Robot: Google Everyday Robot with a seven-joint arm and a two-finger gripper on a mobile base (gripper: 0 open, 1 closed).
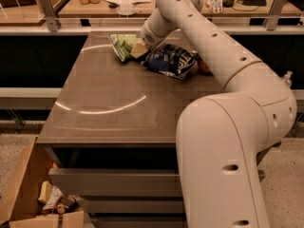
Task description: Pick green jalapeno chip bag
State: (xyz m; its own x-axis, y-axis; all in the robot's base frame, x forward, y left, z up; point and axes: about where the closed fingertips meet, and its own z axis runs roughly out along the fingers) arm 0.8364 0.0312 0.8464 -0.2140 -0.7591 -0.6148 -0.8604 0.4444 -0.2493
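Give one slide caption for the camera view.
Claw at green jalapeno chip bag, beside a dark blue bag on the table.

I've got the brown table [118,99] carrying the green jalapeno chip bag [121,45] at its far end, my gripper [138,49] on it, dark blue bag [171,61] just beside.

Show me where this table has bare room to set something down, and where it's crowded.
The table is bare across its near half and left side, from the front edge up to the green jalapeno chip bag. The far end is crowded: the gripper sits at that bag, the dark blue snack bag lies beside it, and the arm covers the right edge.
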